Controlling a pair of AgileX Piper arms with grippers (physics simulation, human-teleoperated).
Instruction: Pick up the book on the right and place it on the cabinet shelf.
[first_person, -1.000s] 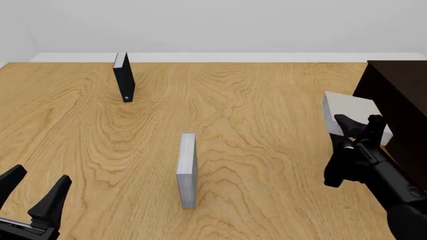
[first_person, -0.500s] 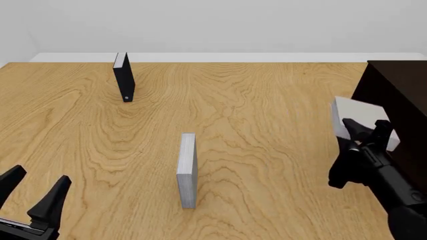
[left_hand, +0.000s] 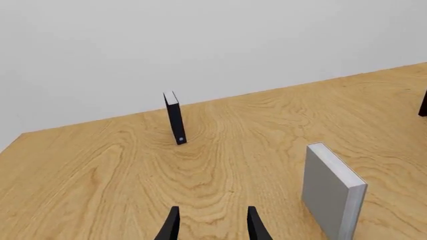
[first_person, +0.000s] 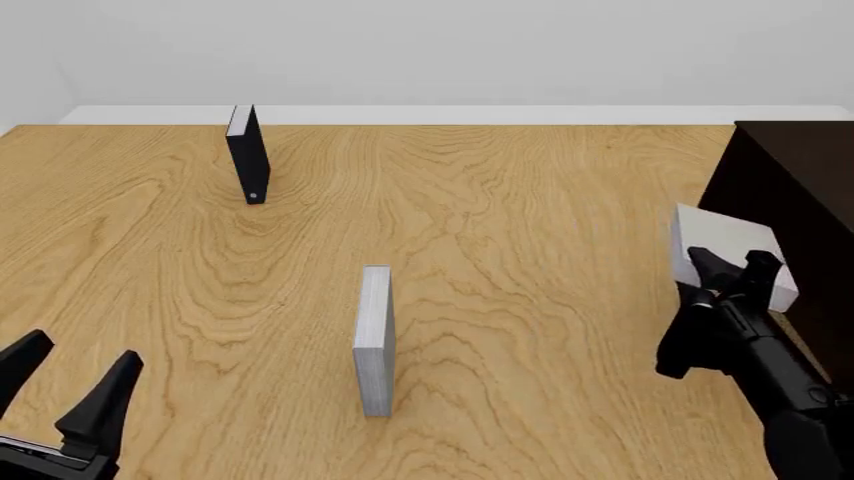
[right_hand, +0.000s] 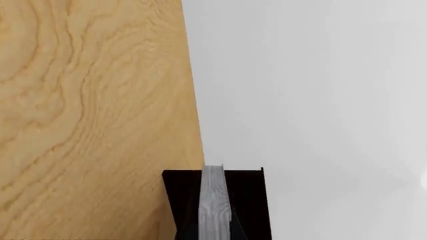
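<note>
right hand (first_person: 729, 266) is clamped on the book (first_person: 727, 250), the plain light grey one, holding it up off the bench (first_person: 534, 220) over by the right edge, right up against the front of the dark cabinet (first_person: 794, 190). from the front view i can't tell if the book is actually touching the cabinet or just in front of it, and the shelf itself isn't really visible. in the right wrist view the book (right_hand: 215, 202) shows edge-on as a pale strip between the two dark fingers (right_hand: 180, 210), with the cabinet (right_hand: 253, 200) behind it. left hand (first_person: 60, 385) sits low at the near left corner, fingers spread apart with nothing in them. slimmer grey book (first_person: 375, 340) stands upright around the middle of the bench, black book (first_person: 248, 155) stands upright toward the far left.
</note>
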